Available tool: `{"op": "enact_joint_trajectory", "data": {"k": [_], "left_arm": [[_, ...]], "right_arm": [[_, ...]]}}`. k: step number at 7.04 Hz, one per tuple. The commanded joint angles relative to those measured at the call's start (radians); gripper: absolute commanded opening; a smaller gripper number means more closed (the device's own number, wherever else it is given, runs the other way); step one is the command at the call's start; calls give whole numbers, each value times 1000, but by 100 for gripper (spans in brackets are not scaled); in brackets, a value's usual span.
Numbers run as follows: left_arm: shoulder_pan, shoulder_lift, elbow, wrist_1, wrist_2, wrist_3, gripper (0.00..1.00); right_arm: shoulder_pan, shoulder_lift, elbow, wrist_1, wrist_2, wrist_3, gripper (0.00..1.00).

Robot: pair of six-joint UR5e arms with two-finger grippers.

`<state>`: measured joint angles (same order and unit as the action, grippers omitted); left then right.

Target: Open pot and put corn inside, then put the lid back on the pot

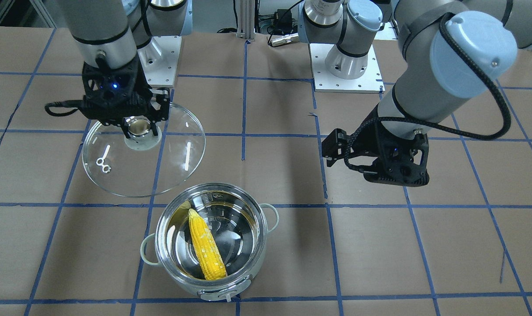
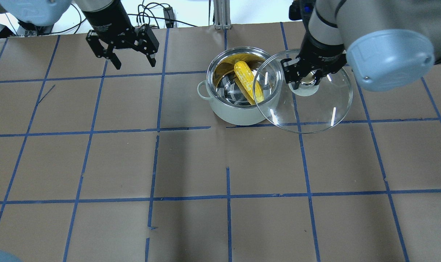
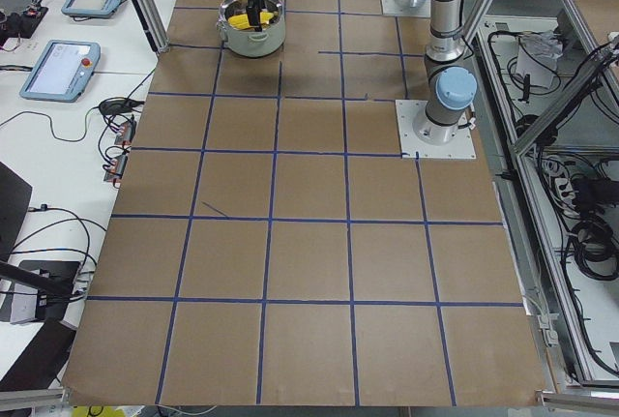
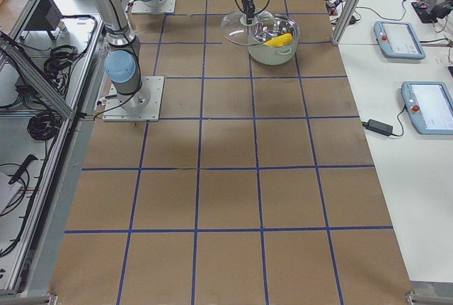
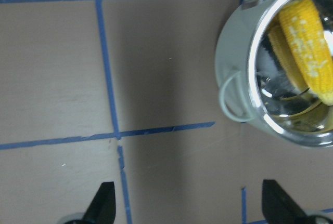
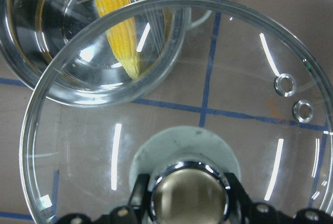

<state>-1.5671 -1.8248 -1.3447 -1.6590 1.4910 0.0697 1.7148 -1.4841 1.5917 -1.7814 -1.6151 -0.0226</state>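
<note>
The shiny pot (image 1: 231, 287) stands open on the table, and the yellow corn (image 1: 206, 248) lies inside it, tip toward the robot. My right gripper (image 1: 139, 127) is shut on the knob of the clear glass lid (image 1: 160, 175) and holds it tilted in the air beside the pot. In the overhead view the lid (image 2: 315, 109) overlaps the rim of the pot (image 2: 235, 114) over the corn (image 2: 246, 82). The right wrist view shows the lid (image 6: 218, 73) above the corn (image 6: 117, 11). My left gripper (image 2: 135, 65) is open and empty, away from the pot.
The table is brown paper with a blue tape grid. The arm bases (image 1: 347, 66) are bolted at the robot's side. In the left wrist view the pot (image 5: 234, 42) sits at the upper right, with the corn (image 5: 309, 42) inside.
</note>
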Motion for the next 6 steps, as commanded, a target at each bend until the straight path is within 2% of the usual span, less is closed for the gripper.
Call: {"op": "enact_joint_trajectory", "data": {"k": [1, 3, 6], "left_arm": [[24, 93, -160, 89, 15, 16, 100], [58, 93, -163, 116, 15, 42, 100], [53, 91, -151, 117, 14, 50, 100]], "right_arm": [[84, 173, -152, -26, -20, 104, 26], [94, 295, -254, -21, -5, 162, 26], [106, 384, -300, -23, 27, 174, 25]]}}
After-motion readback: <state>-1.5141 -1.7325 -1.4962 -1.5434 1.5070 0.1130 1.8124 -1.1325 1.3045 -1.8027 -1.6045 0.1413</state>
